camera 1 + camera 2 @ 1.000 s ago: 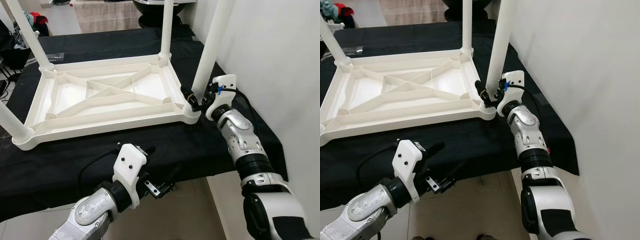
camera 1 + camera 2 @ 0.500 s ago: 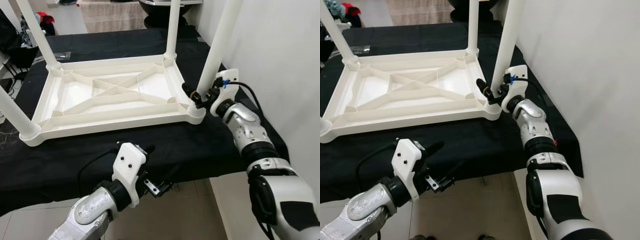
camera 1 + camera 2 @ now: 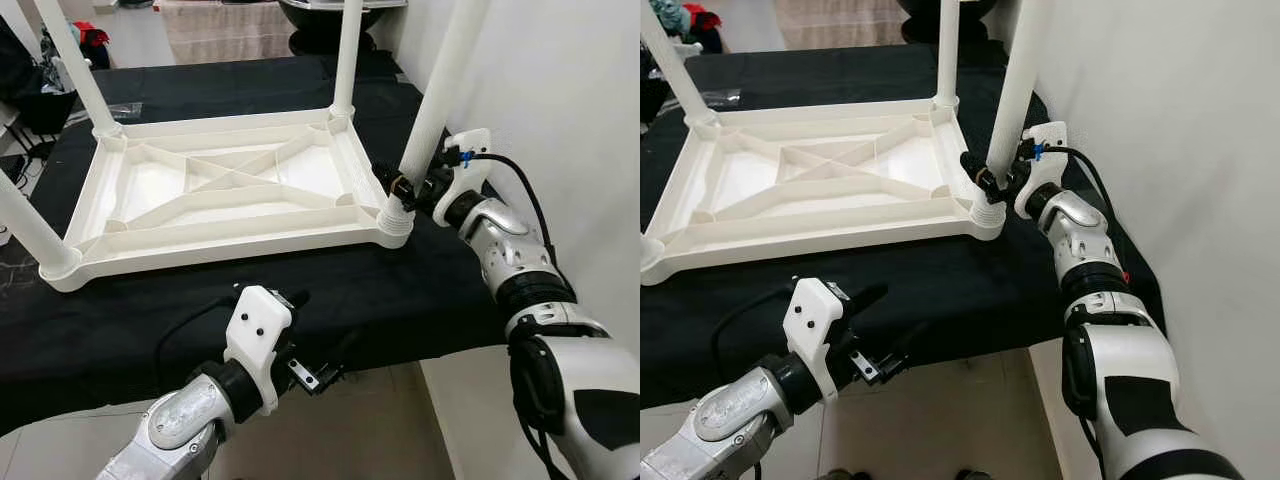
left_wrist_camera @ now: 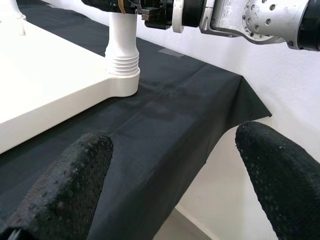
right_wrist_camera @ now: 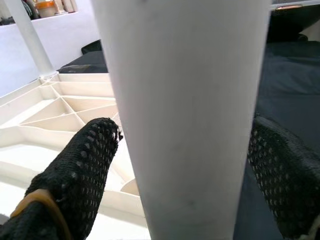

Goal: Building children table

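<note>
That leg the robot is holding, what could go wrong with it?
1. The near right leg shows threads above its socket, so it may not be fully screwed in and could wobble.
2. The right gripper grips it low on a tall leg; it might slip.
3. The upside-down tabletop has no hold from the left gripper, so it might slide.

An upturned tabletop (image 3: 210, 200) lies on the counter (image 3: 300, 290), underside up, with a leg standing at each corner. The right gripper (image 3: 405, 190) is at the near right leg (image 3: 432, 110), its fingers (image 5: 75, 175) on either side of the leg just above the corner socket, close to the wall (image 3: 570, 120) on the right. The left gripper (image 3: 300, 340) hangs in front of the counter's near edge, its fingers (image 4: 60, 190) spread and pointing toward that corner.
</note>
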`<state>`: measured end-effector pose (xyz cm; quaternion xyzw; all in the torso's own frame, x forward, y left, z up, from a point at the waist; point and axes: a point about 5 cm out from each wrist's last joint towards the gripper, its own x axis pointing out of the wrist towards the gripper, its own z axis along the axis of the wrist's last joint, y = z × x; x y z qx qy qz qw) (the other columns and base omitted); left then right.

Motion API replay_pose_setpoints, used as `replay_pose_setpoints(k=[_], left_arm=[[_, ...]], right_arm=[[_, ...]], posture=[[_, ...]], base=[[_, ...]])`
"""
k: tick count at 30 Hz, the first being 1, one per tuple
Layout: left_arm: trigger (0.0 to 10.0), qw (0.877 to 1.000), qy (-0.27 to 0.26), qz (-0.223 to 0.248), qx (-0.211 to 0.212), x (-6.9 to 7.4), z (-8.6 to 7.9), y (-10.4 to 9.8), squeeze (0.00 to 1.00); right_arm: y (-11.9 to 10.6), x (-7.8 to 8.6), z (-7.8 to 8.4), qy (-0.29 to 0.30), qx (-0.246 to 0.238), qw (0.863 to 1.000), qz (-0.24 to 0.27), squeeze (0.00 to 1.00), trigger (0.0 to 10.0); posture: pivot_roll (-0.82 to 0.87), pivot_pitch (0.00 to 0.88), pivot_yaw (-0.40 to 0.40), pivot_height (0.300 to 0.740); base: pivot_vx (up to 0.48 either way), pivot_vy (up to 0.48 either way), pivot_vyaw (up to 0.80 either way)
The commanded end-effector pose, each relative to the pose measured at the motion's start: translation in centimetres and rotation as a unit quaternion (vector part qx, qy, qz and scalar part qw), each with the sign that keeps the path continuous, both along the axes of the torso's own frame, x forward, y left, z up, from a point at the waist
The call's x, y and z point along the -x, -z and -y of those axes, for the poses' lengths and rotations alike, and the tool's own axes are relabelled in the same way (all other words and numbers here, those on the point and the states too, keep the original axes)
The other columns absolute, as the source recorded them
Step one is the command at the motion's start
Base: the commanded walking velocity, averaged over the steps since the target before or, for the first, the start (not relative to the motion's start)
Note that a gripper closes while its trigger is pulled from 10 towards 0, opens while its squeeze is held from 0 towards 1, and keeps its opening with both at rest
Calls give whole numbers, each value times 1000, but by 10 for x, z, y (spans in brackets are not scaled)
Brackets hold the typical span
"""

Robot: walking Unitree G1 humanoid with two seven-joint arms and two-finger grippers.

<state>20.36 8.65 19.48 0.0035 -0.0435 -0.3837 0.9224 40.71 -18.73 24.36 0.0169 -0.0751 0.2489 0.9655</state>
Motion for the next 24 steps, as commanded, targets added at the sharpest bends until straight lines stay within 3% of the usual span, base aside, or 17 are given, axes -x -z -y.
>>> replay_pose_setpoints(k=[1,15,24], left_arm=[[10000,1000,-1,-5,-7,3,-1,2,0],[10000,1000,1,-5,-8,5,-1,2,0],[10000,1000,5,-5,-7,6,0,2,0]], right_arm=[[-4,-1,1,-20,-4,1000,-2,0,10000],[-11,-1,-4,-66,7,998,-12,0,10000],[-12,-2,-4,-63,7,998,-20,0,10000]], posture=[[143,183,-44,740],[151,164,-48,740],[152,160,-46,740]], base=[[0,0,0],[0,0,0],[0,0,0]])
